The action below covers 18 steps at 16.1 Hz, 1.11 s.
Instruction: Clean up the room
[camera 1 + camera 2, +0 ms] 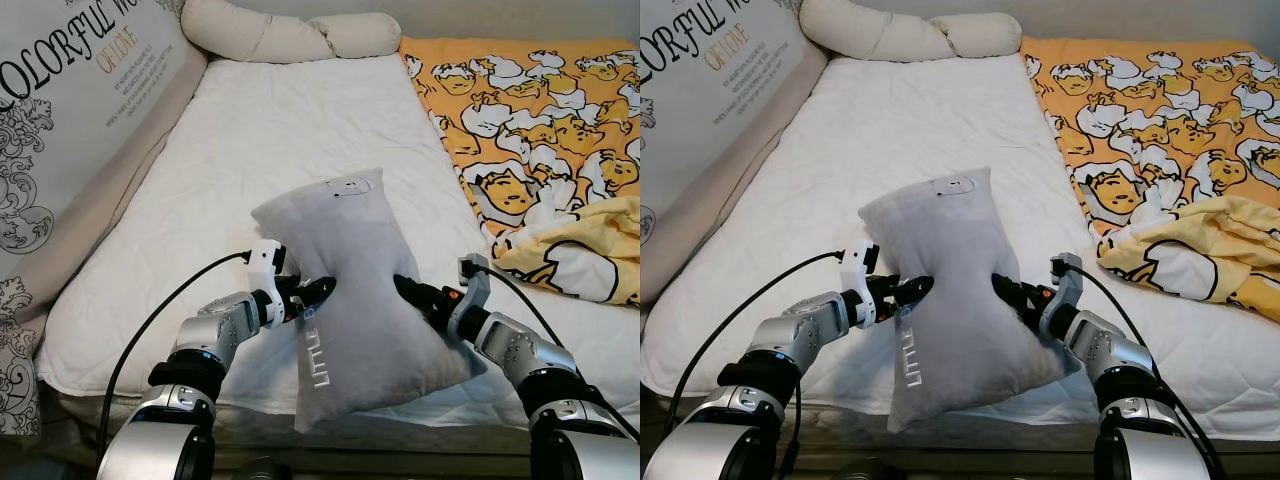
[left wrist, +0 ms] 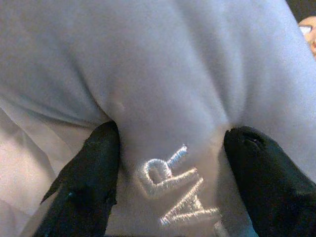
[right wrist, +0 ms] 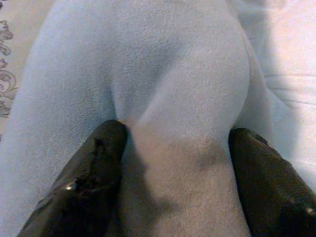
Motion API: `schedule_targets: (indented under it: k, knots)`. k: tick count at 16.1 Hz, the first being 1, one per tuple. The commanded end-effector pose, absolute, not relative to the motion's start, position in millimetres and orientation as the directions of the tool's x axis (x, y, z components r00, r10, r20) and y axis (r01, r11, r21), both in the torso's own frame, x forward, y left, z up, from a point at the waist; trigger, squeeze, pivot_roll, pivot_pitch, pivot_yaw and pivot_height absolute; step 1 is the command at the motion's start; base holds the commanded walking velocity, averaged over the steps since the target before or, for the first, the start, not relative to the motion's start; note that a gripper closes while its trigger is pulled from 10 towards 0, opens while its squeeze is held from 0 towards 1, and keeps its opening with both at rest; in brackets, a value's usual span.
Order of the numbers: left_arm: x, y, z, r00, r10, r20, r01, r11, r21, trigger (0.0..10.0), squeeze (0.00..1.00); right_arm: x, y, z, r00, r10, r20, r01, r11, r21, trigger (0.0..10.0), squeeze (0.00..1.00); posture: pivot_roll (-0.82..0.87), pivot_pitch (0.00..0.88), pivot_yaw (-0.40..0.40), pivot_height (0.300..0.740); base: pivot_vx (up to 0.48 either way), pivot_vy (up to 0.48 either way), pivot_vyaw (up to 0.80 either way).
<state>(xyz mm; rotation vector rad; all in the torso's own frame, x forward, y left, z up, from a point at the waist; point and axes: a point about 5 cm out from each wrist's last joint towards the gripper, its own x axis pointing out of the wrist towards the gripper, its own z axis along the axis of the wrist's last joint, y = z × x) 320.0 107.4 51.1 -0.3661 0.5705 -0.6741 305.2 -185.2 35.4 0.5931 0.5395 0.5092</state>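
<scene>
The white mattress [image 1: 280, 150] takes up most of the scene, and the grey pillow [image 1: 350, 290] lies near its front edge, its near end hanging just past it. Both grippers squeeze the pillow at its waist. The left gripper [image 1: 318, 292] pushes in from nine o'clock and the right gripper [image 1: 405, 287] from three o'clock. In each wrist view the black fingers [image 2: 94, 168] stand apart with pillow fabric bulging between them, so each pair pinches a fold of it. To carry it well, I judge both arms should rise together and keep the inward pressure even, since the soft filling could slip out of one side.

At twelve o'clock a cream bolster [image 1: 290, 35] marks the likely spot for the pillow. At ten o'clock a large printed cushion [image 1: 70, 110] leans along the side. At two o'clock the yellow cartoon blanket [image 1: 540, 140] lies rumpled, close enough to snag the right arm.
</scene>
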Motion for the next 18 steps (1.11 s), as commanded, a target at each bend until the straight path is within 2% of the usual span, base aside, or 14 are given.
schedule_targets:
  k: [1,6,10,14,16,18]
  knots:
    - [318.9,98.0,50.6,0.594,-0.704,-0.389,0.527,0.706,-0.473,0.0,0.0,307.0,-172.9,37.0,0.72,0.625,-0.301,-0.332,0.691,0.642,0.0,0.0,-0.09,0.0,0.065,0.74,0.0,0.0,0.0]
    - [321.4,96.9,54.9,0.596,-0.713,-0.369,0.543,0.697,-0.469,0.0,0.0,308.5,-164.7,39.7,0.696,0.659,-0.284,-0.36,0.663,0.656,0.0,0.0,-0.09,0.0,0.065,0.74,0.0,0.0,0.0]
    - [330.5,91.5,78.4,0.616,-0.738,-0.278,0.597,0.666,-0.447,0.0,0.0,319.4,-158.6,58.2,0.737,0.654,-0.17,-0.428,0.647,0.632,0.0,0.0,-0.09,0.0,0.068,0.74,0.0,0.0,0.0]
    - [335.3,90.4,115.7,0.658,-0.737,-0.153,0.652,0.659,-0.374,0.0,0.0,327.0,-149.9,81.3,0.783,0.62,-0.059,-0.472,0.652,0.593,0.0,0.0,-0.1,0.0,0.08,0.74,0.0,0.0,0.0]
    - [333.6,92.8,139.0,0.688,-0.721,-0.084,0.672,0.676,-0.301,0.0,0.0,323.9,-152.0,90.9,0.807,0.59,-0.021,-0.479,0.676,0.561,0.0,0.0,-0.09,0.0,0.086,0.74,0.0,0.0,0.0]
    - [328.7,94.1,147.1,0.699,-0.711,-0.075,0.682,0.694,-0.231,0.0,0.0,316.7,-152.4,97.4,0.809,0.587,0.013,-0.491,0.664,0.564,0.0,0.0,-0.1,0.0,0.1,0.74,0.0,0.0,0.0]
